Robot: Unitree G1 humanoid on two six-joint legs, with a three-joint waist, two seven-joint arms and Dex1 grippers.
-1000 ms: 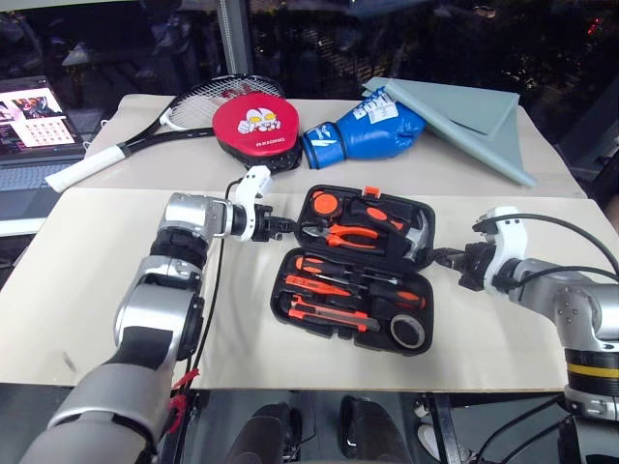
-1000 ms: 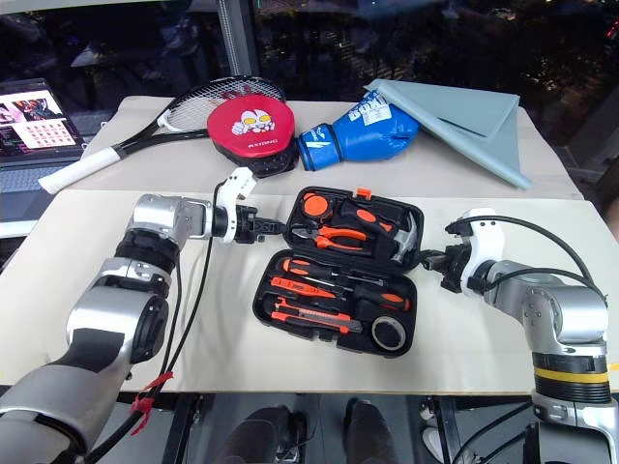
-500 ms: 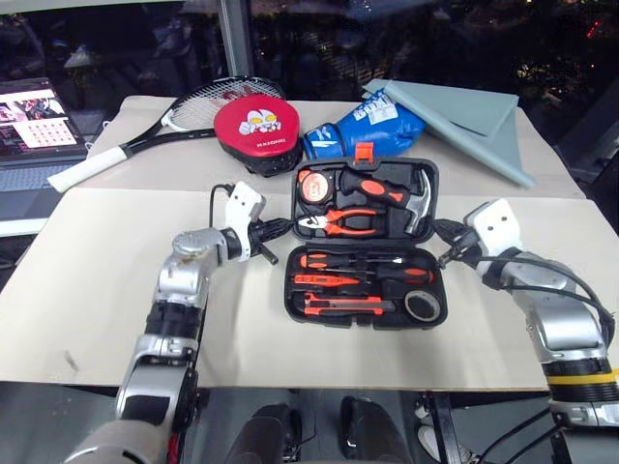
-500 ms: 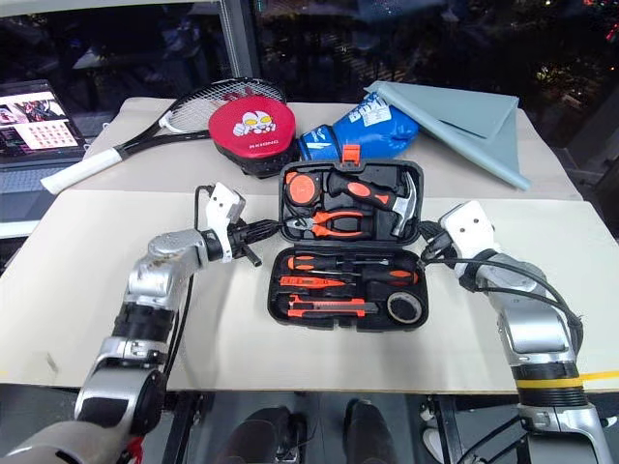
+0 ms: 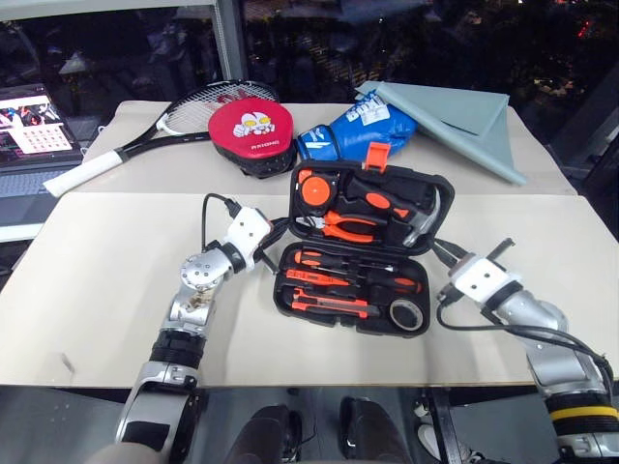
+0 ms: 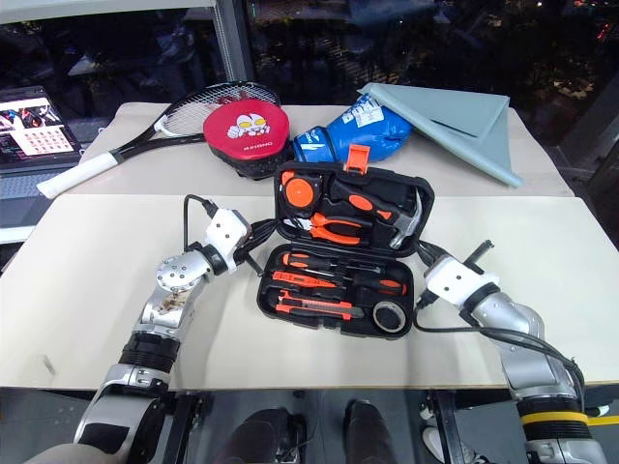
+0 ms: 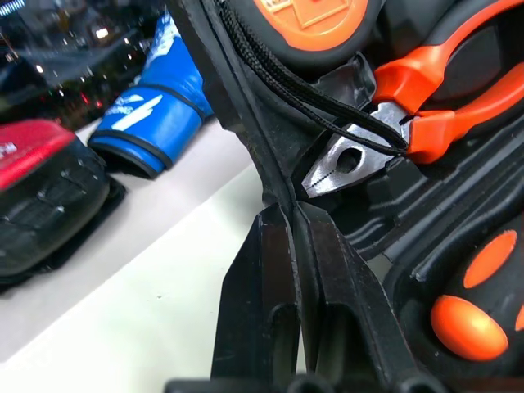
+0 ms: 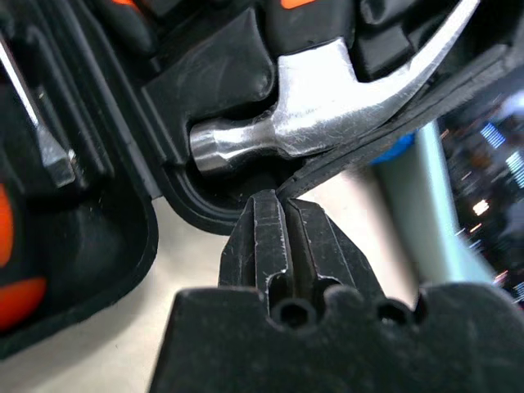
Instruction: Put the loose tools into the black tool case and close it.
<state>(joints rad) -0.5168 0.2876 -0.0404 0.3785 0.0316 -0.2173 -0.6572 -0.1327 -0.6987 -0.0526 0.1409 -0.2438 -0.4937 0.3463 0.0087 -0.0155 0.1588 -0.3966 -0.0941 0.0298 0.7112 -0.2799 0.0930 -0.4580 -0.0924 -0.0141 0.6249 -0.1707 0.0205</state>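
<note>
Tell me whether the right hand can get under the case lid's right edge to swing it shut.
Probably yes. The right hand, fingers shut, sits right at the lid's right edge beside the hammer head, with bare table around it and nothing in the way. The lid is already tilted up.

A black-framed tennis racket with a white-wrapped grip (image 5: 145, 130) lies slantwise on the far part of the beige-covered desk (image 5: 106, 280), its strung head next to a round red punch pad with a cartoon face printed on it (image 5: 250, 131). Just beside the pad to the right lies a blue boxing glove with white lettering (image 5: 356, 130). Beyond the glove, toward the far right corner, lies a folded grey-blue sheet (image 5: 464, 124), its pointed end stopping short of the desk edge. An open laptop with a lit screen (image 5: 27, 130) stands off the desk's far left side.
</note>
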